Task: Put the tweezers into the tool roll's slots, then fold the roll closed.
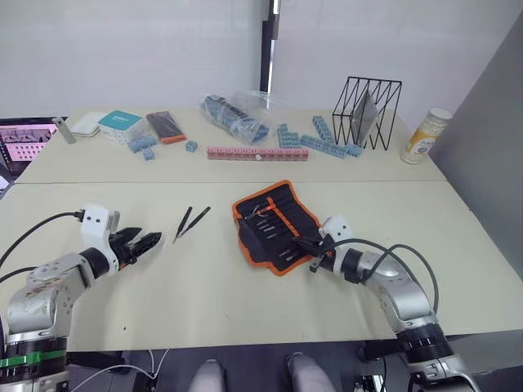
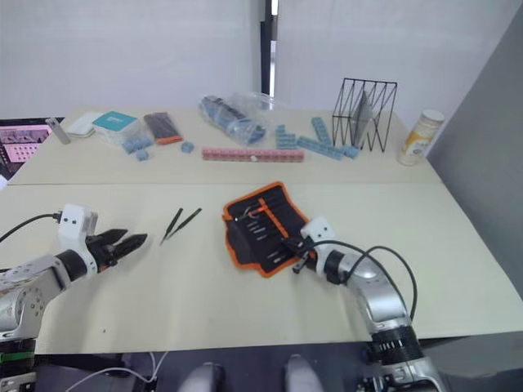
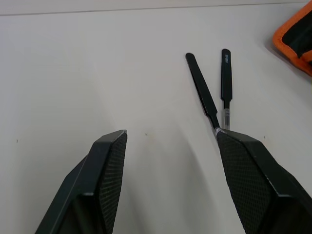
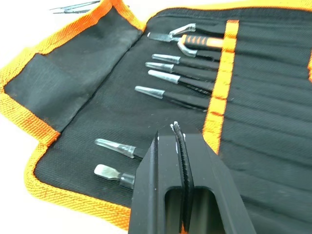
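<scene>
Tool roll (image 1: 275, 225): laid open on the table (image 1: 204, 278), orange-bound, slots (image 4: 263, 87) partly filled with tools whose metal tips are seen protruding. Tweezers (image 1: 190, 221): two loose, lying side by side on the table left of the roll. Left claw (image 1: 145, 242): spread open, empty, held near the loose pair. Right claw (image 4: 178, 136): closed, empty, positioned over the roll's inner face.

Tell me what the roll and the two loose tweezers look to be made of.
The roll looks like woven black fabric, matte, with a visible weave and orange textile edging. The two loose tweezers look like metal with a matte black coating: thin, rigid, and bare and shiny at one tip. The coating type is not clear.
</scene>
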Robot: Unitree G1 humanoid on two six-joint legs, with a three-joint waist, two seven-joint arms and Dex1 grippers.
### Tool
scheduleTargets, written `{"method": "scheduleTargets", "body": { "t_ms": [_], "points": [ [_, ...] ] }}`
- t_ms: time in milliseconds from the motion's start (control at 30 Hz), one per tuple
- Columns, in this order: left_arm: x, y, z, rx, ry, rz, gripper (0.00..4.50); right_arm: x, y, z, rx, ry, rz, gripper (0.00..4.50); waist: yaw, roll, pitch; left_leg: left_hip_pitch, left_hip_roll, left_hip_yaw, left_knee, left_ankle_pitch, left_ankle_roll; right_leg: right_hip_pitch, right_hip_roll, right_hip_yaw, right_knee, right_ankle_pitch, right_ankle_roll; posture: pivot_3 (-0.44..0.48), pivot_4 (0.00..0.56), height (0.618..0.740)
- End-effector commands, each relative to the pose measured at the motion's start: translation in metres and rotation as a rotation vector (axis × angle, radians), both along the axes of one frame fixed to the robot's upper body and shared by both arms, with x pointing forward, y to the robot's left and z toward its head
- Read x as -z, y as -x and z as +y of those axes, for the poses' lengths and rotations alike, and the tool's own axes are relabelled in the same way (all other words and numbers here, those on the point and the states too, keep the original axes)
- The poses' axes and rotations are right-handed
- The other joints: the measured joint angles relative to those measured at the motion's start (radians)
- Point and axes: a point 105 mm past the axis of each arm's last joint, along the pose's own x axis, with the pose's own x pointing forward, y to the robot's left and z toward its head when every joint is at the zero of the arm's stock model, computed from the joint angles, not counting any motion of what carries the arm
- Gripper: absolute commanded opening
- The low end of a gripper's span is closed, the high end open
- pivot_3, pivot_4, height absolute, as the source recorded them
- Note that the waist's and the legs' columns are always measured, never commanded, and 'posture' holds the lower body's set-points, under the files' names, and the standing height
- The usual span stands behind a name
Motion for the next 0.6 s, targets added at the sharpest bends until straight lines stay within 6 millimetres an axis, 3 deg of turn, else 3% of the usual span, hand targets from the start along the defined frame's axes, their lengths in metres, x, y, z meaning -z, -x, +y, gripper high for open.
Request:
{"method": "scheduleTargets", "body": {
  "t_ms": [33, 467, 600],
  "points": [
    [-0.004, -0.001, -0.01, 0.052, -0.017, -0.019, 3.07, -0.014, 0.0, 0.002, 0.004, -0.015, -0.063, 0.0, -0.002, 0.0, 0.0, 0.0, 0.0, 0.0, 0.0, 0.0, 0.0, 0.0, 0.0, 0.0, 0.0, 0.0, 0.0, 0.0, 0.15, 0.737],
    [0.015, -0.008, -0.026, 0.093, -0.114, 0.044, 3.07, -0.013, 0.0, 0.002, 0.018, -0.017, -0.069, 0.0, -0.004, 0.0, 0.0, 0.001, 0.0, 0.0, -0.001, 0.0, 0.0, 0.0, 0.0, 0.0, 0.001, 0.0, 0.0, 0.0, 0.15, 0.737],
    [0.014, -0.016, -0.029, 0.067, -0.159, 0.039, 1.97, -0.013, -0.001, 0.001, 0.019, -0.012, -0.07, 0.0, 0.001, 0.0, 0.0, 0.002, 0.0, 0.0, 0.0, 0.0, 0.0, 0.001, 0.0, 0.0, 0.001, 0.0, 0.0, 0.0, 0.15, 0.737]
  ]
}}
